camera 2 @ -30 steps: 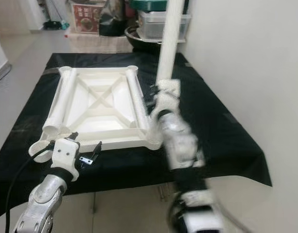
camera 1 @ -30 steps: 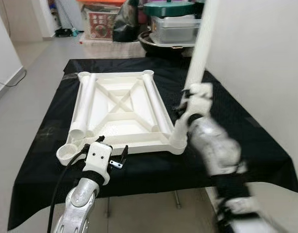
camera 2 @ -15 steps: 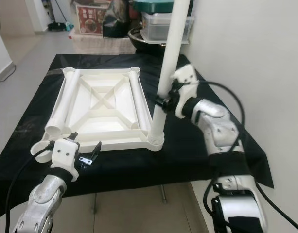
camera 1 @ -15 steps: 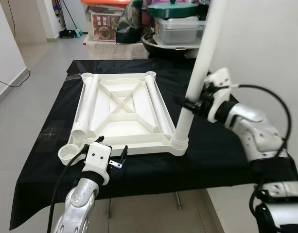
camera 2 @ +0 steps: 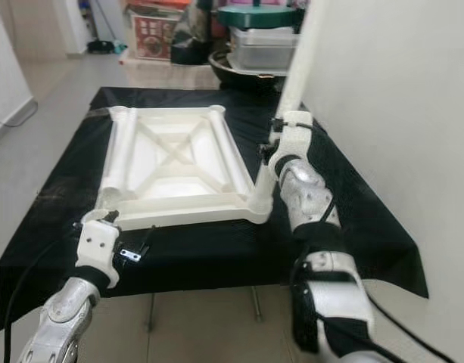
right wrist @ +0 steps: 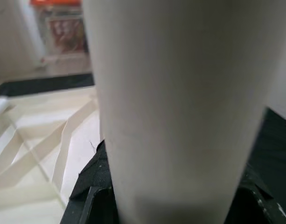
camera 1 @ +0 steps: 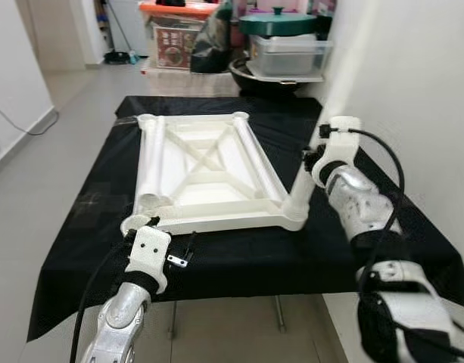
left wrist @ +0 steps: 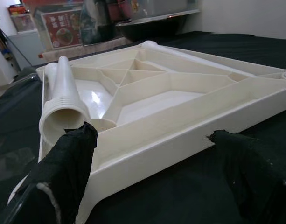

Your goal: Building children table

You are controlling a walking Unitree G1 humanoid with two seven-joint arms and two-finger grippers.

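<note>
Closer to the upright table leg [camera 2: 291, 113] than before, right gripper [camera 1: 316, 159] clamped it at the upturned tabletop's [camera 1: 209, 170] near right corner; left gripper [camera 1: 162, 240] hovered wide open at the tabletop's near left corner.

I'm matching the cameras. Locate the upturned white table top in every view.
Left eye: table top mid-picture, on the black cloth.
Right eye: table top centre-left.
Left wrist: table top across the middle.
Right wrist: table top behind the upright leg.
Shared landmark: the black cloth.
</note>
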